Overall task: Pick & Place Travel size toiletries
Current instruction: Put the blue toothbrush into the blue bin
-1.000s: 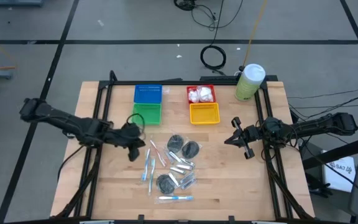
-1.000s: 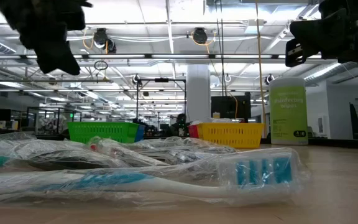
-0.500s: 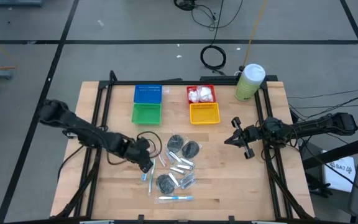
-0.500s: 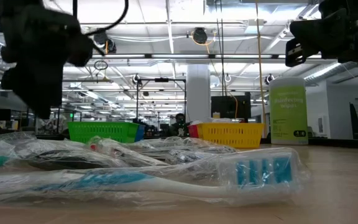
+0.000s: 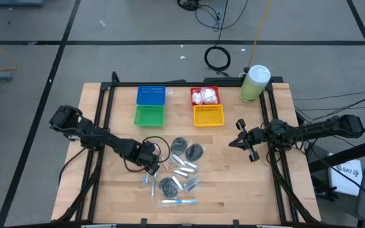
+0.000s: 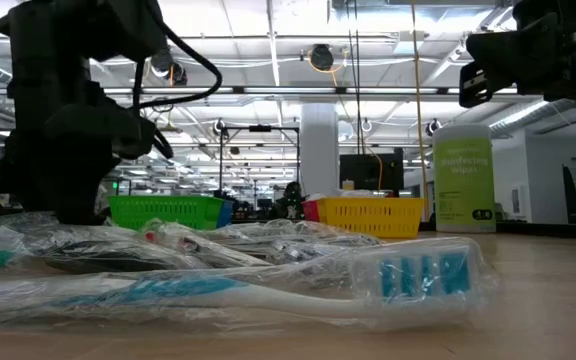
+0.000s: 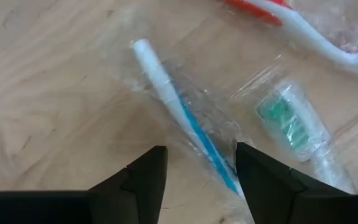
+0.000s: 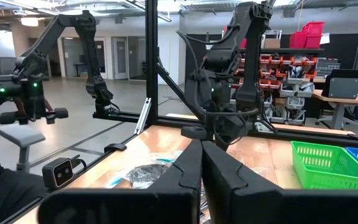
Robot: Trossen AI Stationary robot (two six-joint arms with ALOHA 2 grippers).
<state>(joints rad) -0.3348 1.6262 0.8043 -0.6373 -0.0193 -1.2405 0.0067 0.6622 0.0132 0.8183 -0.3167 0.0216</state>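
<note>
Fingers apart, left gripper (image 7: 196, 171) straddles the blue toothbrush (image 7: 182, 118) at lower centre; right gripper (image 5: 244, 140) closed, mid-right.

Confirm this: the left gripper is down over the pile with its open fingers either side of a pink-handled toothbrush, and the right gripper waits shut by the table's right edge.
Not quite. The left wrist view shows the toothbrush between the open fingers of the left gripper has a blue handle, not pink. The rest stands: the right gripper waits shut near the table's right edge.
</note>
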